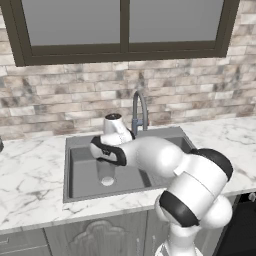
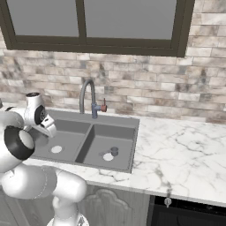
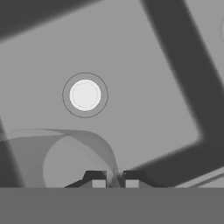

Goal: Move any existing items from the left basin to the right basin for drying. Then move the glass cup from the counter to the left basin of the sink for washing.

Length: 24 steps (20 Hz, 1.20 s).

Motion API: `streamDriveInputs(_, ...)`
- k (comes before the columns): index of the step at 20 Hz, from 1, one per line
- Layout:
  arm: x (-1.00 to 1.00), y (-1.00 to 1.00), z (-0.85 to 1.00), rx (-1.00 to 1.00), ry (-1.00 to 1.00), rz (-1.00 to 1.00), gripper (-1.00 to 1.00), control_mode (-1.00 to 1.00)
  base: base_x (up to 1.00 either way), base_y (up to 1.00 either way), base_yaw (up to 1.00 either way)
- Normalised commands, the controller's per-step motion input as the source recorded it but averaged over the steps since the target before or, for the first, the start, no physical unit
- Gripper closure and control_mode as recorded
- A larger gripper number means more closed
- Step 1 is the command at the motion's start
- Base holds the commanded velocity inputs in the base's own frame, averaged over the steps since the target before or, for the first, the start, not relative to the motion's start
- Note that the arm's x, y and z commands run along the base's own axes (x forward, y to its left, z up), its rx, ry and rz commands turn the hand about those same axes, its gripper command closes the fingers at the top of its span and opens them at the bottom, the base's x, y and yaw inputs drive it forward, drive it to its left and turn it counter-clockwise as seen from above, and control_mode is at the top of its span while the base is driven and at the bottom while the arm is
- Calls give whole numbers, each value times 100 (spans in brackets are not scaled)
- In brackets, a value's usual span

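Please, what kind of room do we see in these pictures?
Most likely a home kitchen: a dark double sink with a curved tap is set into a marble counter, under a window.

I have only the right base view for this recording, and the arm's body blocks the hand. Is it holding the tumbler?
Observer: Yes. In the hand view the fingers are closed on the wall of the glass cup.
Operator: Where is the cup?
Observer: In the left base view it hangs under the hand, inside the left basin.
Operator: What's beneath the hand?
Observer: The hand view shows the round pale drain just beyond the cup's rim.
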Motion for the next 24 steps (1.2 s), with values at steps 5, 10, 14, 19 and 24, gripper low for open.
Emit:
streamDriveInputs(5, 11, -7, -25, 0, 0, 0, 100, -100, 0, 0, 0)
streamDriveInputs(10, 10, -5, -24, 0, 0, 0, 100, -100, 0, 0, 0)
streamDriveInputs(14, 15, -3, -26, 0, 0, 0, 100, -100, 0, 0, 0)
streamDriveInputs(19, 20, 0, -26, -1, 0, 0, 100, -100, 0, 0, 0)
streamDriveInputs(24, 16, 0, -26, -1, 0, 0, 100, -100, 0, 0, 0)
